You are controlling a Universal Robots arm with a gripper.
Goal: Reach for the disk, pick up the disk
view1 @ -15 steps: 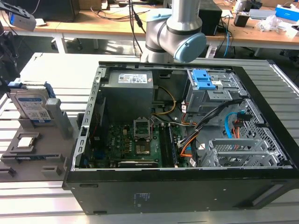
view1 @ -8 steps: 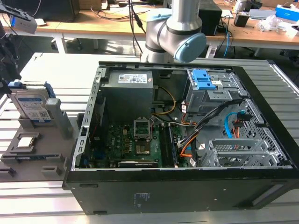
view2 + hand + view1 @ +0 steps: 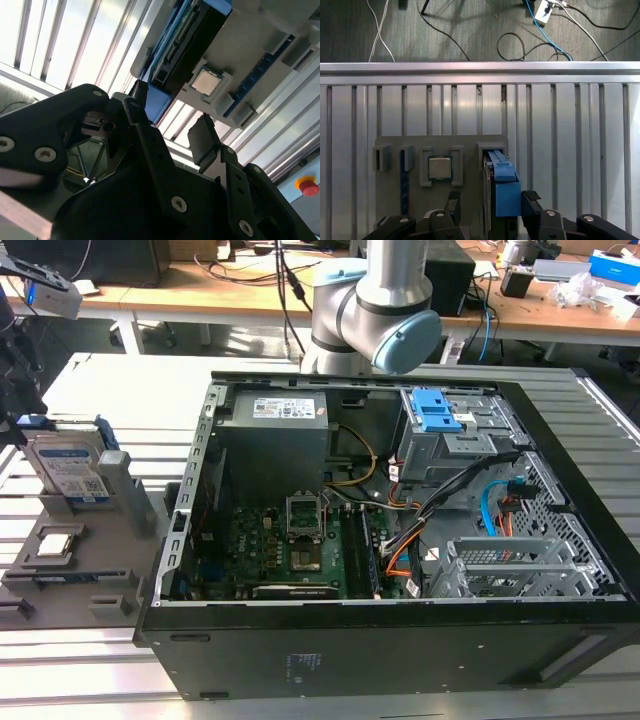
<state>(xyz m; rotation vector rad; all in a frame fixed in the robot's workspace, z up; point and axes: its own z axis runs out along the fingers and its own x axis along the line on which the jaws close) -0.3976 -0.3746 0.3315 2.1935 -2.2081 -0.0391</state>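
Exterior view: disk (image 3: 65,465) stands on edge in a slot of the grey holder (image 3: 60,585) at the exterior view's left, on the slatted surface (image 3: 60,665), well apart from the open PC case (image 3: 400,640). Standing it upright leaves both broad faces exposed, so a claw can drop over the top edge and pinch across the thickness. CPU chip (image 3: 58,543) lies flat in its own pocket on the near side of the disk; it isn't the target. First wrist view: claw (image 3: 491,202) sits over the disk (image 3: 501,182), jaws apart, with one finger (image 3: 452,202) on either side of the blue carrier frame, so it straddles the drive. One finger is just beside the frame and the other has a clear gap, so I read no clamp. Second wrist view agrees: claw (image 3: 170,120) is spread, the disk's (image 3: 192,45) connector edge is beyond the fingertips, and the chip (image 3: 205,82) is beside it. Judgement: the reach is about done and the grasp isn't made.
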